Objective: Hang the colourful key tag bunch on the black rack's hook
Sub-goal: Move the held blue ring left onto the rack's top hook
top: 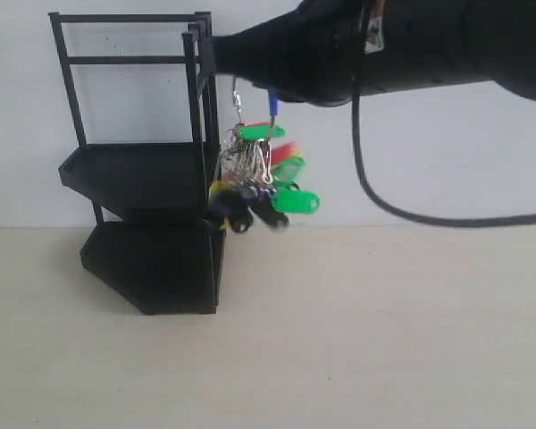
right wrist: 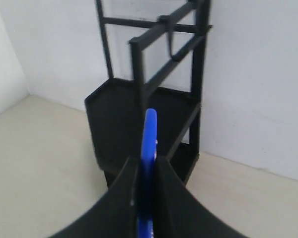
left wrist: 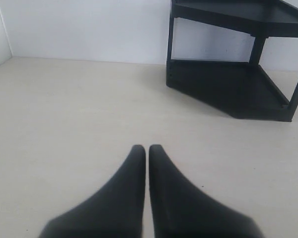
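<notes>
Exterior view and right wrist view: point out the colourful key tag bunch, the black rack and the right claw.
colourful key tag bunch (top: 259, 179), exterior view, metal ring cluster at its middle.
black rack (top: 134, 177), exterior view, upper tray's front wall.
right claw (right wrist: 148, 161), right wrist view, midway between its fingertips.

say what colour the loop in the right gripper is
The loop is blue; right wrist view best.
</notes>
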{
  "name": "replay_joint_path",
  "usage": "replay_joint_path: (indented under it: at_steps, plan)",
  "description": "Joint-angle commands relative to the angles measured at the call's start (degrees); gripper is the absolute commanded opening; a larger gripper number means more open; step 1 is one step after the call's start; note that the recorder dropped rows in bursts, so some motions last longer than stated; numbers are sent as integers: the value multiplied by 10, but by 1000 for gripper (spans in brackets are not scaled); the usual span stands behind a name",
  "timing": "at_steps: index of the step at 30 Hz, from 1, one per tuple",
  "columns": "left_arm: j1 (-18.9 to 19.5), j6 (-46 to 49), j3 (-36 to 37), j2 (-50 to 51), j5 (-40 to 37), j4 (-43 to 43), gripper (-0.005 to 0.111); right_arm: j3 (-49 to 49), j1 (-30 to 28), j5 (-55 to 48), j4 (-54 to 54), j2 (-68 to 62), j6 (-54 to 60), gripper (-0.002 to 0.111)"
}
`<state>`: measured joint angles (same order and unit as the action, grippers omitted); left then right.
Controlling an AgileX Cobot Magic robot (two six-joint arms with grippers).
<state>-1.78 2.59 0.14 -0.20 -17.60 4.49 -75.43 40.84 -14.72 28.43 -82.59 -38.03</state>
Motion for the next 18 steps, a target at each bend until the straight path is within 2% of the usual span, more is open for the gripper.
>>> replay_joint_path:
  at_steps: [1, 4, 8, 13, 18]
  plan:
    - [2, 0, -1, 2, 6, 1, 4, -5, -16, -7, -33, 8, 6, 0]
    - [2, 0, -1, 2, 6, 1, 4, -5, 15, 2, -38, 6, 152, 0]
    - [2, 0, -1, 2, 6, 1, 4, -5, -32, 52, -38, -9, -8, 0]
    - [2, 0, -1, 2, 6, 1, 4, -5, -5, 18, -38, -14, 103, 0]
    - [2, 0, -1, 2, 6, 1, 4, -7, -31, 68, -38, -35, 47, 0]
